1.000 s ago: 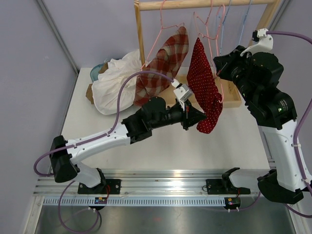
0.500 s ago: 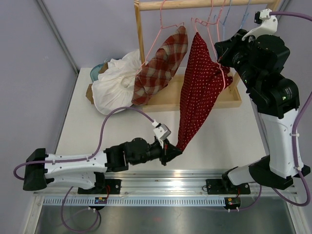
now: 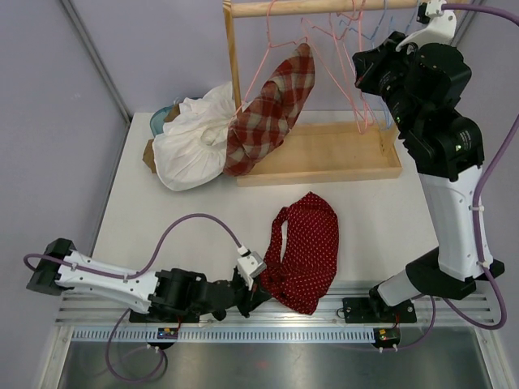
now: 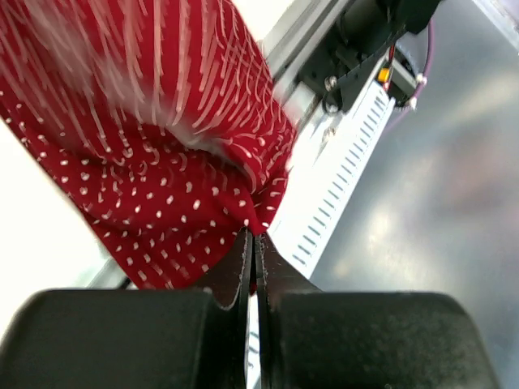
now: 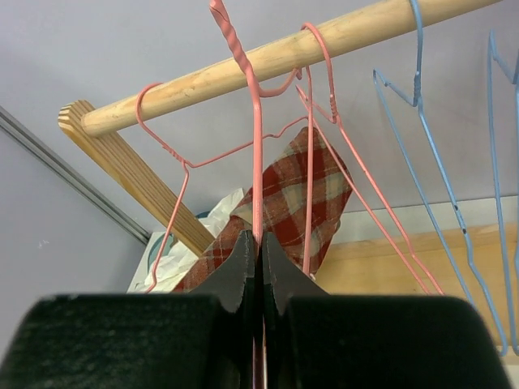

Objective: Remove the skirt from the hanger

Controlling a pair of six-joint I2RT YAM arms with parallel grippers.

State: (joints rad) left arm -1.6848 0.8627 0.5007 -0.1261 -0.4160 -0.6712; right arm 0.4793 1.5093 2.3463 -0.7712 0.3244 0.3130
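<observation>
red skirt (image 3: 308, 247), one, falling toward table (image 3: 195, 211), clamped in left jaws; right jaws pinch one pink hanger (image 5: 257, 162).

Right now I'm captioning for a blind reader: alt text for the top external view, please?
A red dotted skirt is falling toward the white table, its near edge pinched in the left tool. The right tool, up at the wooden rack, grips a bare pink hanger; a plaid garment hangs alongside.
</observation>
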